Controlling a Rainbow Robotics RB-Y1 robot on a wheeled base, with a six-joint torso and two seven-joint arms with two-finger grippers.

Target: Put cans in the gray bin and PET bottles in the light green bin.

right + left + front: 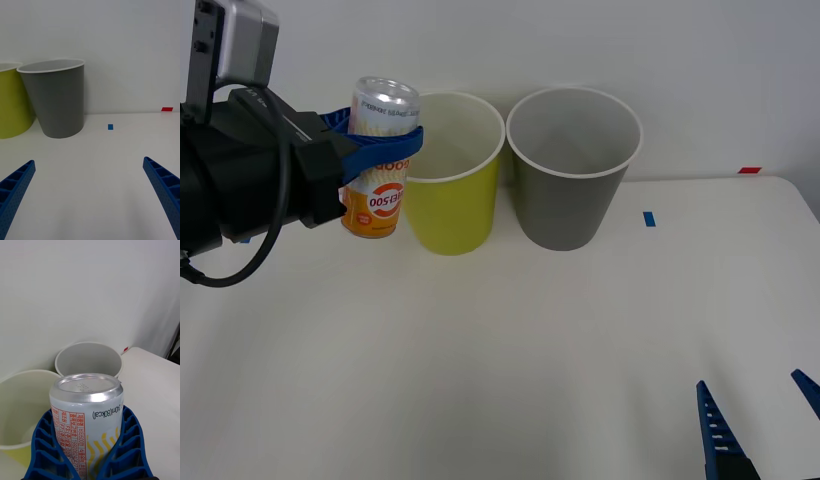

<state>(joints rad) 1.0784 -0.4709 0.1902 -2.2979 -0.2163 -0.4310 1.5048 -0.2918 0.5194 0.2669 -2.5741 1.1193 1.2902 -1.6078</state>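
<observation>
My left gripper (385,150) is shut on an upside-down can (378,160) with an orange base, pale label and silver top, held in the air just left of the light green bin (452,205). The wrist view shows the can (87,416) wrapped by both blue fingers (125,450), with the light green bin (22,390) and the gray bin (89,358) behind it. The gray bin (572,190) stands right of the green one, touching it. My right gripper (760,420) is open low at the front right, with the gray bin (56,101) ahead of it. No PET bottles are in view.
A small blue tape mark (648,218) lies right of the gray bin and a red mark (749,170) sits at the table's far right edge. The white table (510,350) stretches bare between the bins and the right gripper. A white wall rises behind the bins.
</observation>
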